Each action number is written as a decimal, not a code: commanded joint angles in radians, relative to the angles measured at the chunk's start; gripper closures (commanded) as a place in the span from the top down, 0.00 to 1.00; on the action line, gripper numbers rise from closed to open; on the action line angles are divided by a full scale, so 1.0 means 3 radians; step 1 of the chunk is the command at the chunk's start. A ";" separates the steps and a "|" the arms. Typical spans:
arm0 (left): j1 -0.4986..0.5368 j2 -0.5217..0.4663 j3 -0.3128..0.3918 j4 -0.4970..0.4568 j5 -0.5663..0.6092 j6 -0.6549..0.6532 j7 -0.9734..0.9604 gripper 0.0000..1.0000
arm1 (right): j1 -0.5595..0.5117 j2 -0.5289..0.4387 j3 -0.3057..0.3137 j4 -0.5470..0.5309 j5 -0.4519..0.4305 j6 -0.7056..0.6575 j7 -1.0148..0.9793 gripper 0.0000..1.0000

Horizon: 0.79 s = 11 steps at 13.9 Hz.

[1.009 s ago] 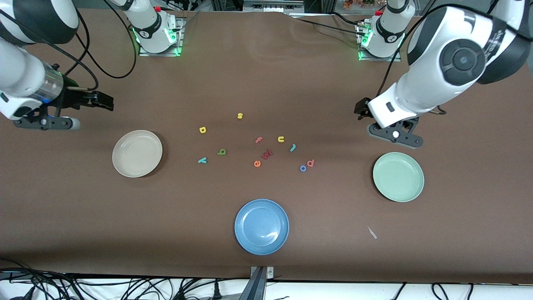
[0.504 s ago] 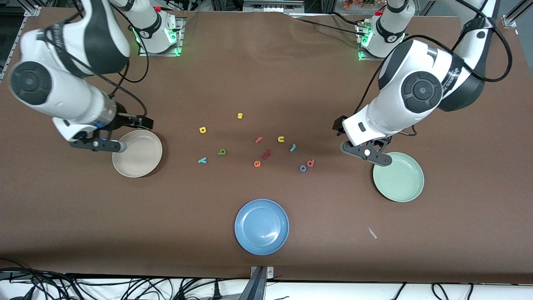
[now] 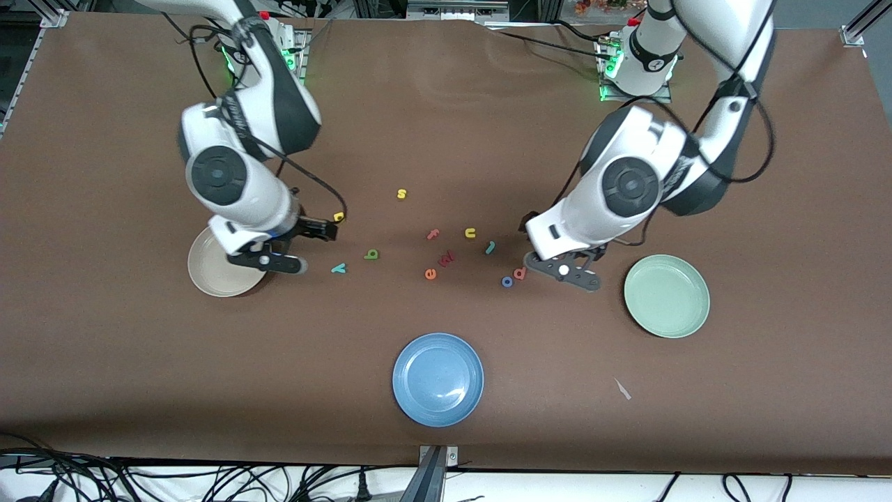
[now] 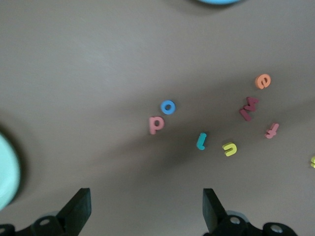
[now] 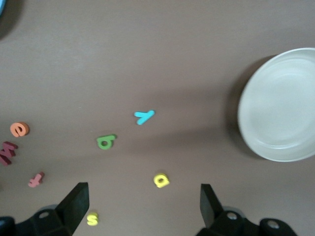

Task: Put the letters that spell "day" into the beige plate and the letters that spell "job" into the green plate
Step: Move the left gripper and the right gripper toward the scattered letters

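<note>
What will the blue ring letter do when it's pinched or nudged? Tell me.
The blue ring letter lies flat on the table, so it probably won't roll. It looks small, thin and probably light: a nudge would likely slide it into the pinkish-red letter right beside it. Pinching such a low piece may be fiddly.

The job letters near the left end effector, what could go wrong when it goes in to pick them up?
The blue o and the pinkish-red letter lie almost touching, so the open left end effector could nudge or grab both. The teal l sits beside the yellow u, a look-alike risk. All are tiny and flat, so fingers may slip.
</note>
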 commanded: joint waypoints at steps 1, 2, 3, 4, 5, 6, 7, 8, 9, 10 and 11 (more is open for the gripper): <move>-0.0162 0.0201 0.0035 -0.0001 -0.0032 0.0192 -0.0115 1.00 | 0.0103 -0.0001 -0.0031 -0.0259 0.0053 0.0373 0.0094 1.00; -0.0167 0.0243 0.0035 -0.0062 -0.0032 0.0264 -0.0115 1.00 | 0.0143 0.0040 -0.0031 -0.0305 0.0058 0.0506 0.0099 1.00; -0.0152 0.0314 0.0035 -0.0118 -0.0026 0.0366 -0.0110 1.00 | 0.0164 0.0086 -0.0031 -0.0341 0.0058 0.0639 0.0185 1.00; -0.0146 0.0355 0.0040 -0.0149 -0.0026 0.0433 -0.0105 1.00 | 0.0200 0.0163 -0.0026 -0.0351 0.0058 0.0787 0.0272 1.00; -0.0156 0.0416 0.0051 -0.0155 -0.0001 0.0459 -0.0100 1.00 | 0.0230 0.0249 -0.0016 -0.0352 0.0058 0.0890 0.0283 1.00; -0.0152 0.0457 0.0051 -0.0145 0.0095 0.0474 -0.0100 1.00 | 0.0241 0.0331 -0.0016 -0.0352 0.0058 0.1013 0.0288 1.00; -0.0141 0.0493 0.0051 -0.0150 0.0243 0.0545 -0.0069 1.00 | 0.0241 0.0413 -0.0011 -0.0352 0.0058 0.1120 0.0293 1.00; -0.0156 0.0509 0.0051 -0.0150 0.0341 0.0586 -0.0074 1.00 | 0.0241 0.0464 -0.0011 -0.0352 0.0058 0.1167 0.0303 1.00; -0.0182 0.0529 0.0051 -0.0150 0.0367 0.0627 -0.0074 1.00 | 0.0256 0.0495 0.0000 -0.0352 0.0058 0.1187 0.0303 1.00; -0.0182 0.0550 0.0051 -0.0150 0.0367 0.0714 -0.0074 1.00 | 0.0272 0.0541 0.0010 -0.0352 0.0058 0.1248 0.0313 1.00; -0.0182 0.0580 0.0051 -0.0155 0.0367 0.0755 -0.0074 0.99 | 0.0272 0.0582 0.0015 -0.0352 0.0058 0.1310 0.0314 1.00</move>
